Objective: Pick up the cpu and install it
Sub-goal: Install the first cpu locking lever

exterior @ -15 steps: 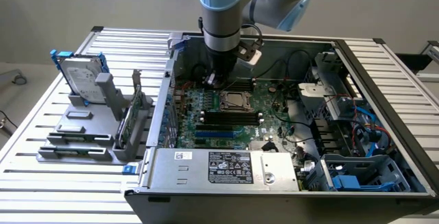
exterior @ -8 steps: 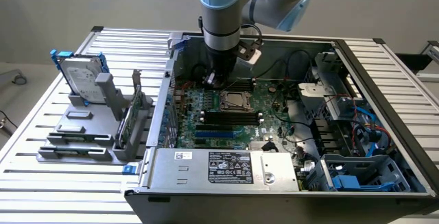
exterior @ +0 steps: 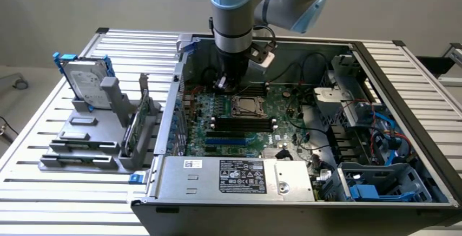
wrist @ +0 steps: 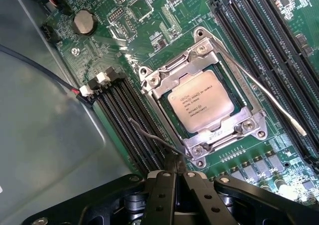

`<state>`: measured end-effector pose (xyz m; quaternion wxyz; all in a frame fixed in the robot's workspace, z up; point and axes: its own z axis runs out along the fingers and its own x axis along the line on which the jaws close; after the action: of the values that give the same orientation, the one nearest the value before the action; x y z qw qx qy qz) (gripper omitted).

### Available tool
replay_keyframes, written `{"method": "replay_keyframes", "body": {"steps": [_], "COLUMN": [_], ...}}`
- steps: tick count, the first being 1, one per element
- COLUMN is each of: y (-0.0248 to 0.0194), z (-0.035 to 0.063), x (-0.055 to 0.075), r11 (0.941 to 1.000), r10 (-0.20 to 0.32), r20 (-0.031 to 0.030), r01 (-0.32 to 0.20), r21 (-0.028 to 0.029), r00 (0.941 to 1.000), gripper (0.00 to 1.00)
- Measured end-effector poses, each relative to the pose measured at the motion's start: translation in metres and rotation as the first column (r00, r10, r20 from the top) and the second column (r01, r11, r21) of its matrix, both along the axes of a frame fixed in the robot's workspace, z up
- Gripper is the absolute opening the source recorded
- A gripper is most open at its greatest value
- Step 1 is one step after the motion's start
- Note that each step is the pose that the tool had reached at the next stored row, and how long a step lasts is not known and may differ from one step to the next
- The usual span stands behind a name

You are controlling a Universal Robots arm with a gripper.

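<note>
Reaching down into the open black-and-silver computer case (exterior: 404, 100), the grey-and-blue robot arm (exterior: 232, 14) holds its black gripper (exterior: 225, 84) low over the green motherboard (exterior: 289, 114), at the far side of the socket in the exterior view. Jaws clenched, fingertips pressed together, nothing between them.

In the wrist view the gripper (wrist: 175, 161) tips sit just beside a corner of the silver metal socket frame (wrist: 172, 74), right at the end of a thin grey wire lever (wrist: 152, 133). Whether they touch the lever cannot be told.

The cpu (wrist: 202, 101), a small flat square chip with a silver-grey metal top and printed text, lies flat inside that socket frame, bordered on all four sides, not in the gripper. A second, longer wire lever (wrist: 259, 92) runs along the frame's other side and out past its corner. Long black memory slots (wrist: 124, 120) flank the socket on both sides. A round silver coin battery (wrist: 83, 22) sits on the board well apart from the socket.

Exterior view: boxy silver power supply (exterior: 238, 177) with a black label at the case's near edge. On the exterior view's left, an upright silver hard drive (exterior: 85, 82) with blue brackets stands in a grey plastic holder (exterior: 86, 138) on the slatted aluminium table (exterior: 43, 192), well apart from the case.
</note>
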<state>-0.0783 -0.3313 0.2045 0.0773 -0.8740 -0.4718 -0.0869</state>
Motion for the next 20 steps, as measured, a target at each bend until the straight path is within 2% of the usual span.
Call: {"method": "replay_keyframes", "body": {"steps": [6,20], "y": [0.0008,0.0009], "z": [-0.0009,-0.0028], "x": [0.0002,0.0035], "r11": [1.0000,0.9999], "r10": [-0.002,-0.005], "r20": [0.0000,0.0000], "r01": [0.002,0.005], "r21": [-0.0050,-0.0090], "r00": [1.0000,1.0000], "gripper": [0.11,0.11]}}
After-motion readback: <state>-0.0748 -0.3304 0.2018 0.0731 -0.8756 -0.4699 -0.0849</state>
